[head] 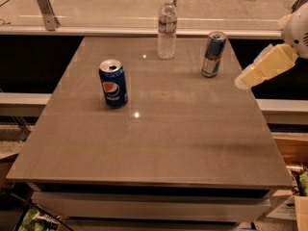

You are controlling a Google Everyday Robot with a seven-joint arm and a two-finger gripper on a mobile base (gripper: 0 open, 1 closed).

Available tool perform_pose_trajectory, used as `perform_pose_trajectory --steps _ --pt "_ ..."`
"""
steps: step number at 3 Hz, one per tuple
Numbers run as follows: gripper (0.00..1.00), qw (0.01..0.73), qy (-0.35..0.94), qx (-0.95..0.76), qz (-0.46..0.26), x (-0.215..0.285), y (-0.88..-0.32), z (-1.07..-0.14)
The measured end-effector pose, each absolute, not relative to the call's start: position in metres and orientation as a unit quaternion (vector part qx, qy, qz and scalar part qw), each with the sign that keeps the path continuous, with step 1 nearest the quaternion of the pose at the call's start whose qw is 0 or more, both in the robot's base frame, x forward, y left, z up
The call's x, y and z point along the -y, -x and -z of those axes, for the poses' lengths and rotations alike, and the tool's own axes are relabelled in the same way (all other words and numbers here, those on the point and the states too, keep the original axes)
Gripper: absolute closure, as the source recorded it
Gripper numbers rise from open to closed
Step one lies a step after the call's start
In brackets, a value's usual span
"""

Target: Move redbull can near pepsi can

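The redbull can (213,54) is slim, blue and silver, and stands upright at the back right of the brown table (159,134). The pepsi can (113,83) is wider, dark blue with a round logo, and stands upright left of centre, well apart from the redbull can. My gripper (243,81) comes in from the right edge as a pale yellowish shape. Its tip hangs just right of the redbull can, higher than the can's top, not touching it.
A clear plastic water bottle (167,29) stands at the back middle, left of the redbull can. A glass rail with metal posts (43,6) runs behind the table. Boxes and clutter (296,177) sit on the floor at the right.
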State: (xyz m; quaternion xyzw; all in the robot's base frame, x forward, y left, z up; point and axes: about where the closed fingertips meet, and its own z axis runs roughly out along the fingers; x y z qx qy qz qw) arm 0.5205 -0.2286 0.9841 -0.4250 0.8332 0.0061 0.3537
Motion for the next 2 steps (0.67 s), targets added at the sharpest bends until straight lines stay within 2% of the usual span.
perform_pose_trajectory --steps 2 --pt "0.00 0.411 0.382 -0.827 -0.033 0.233 -0.551 -0.974"
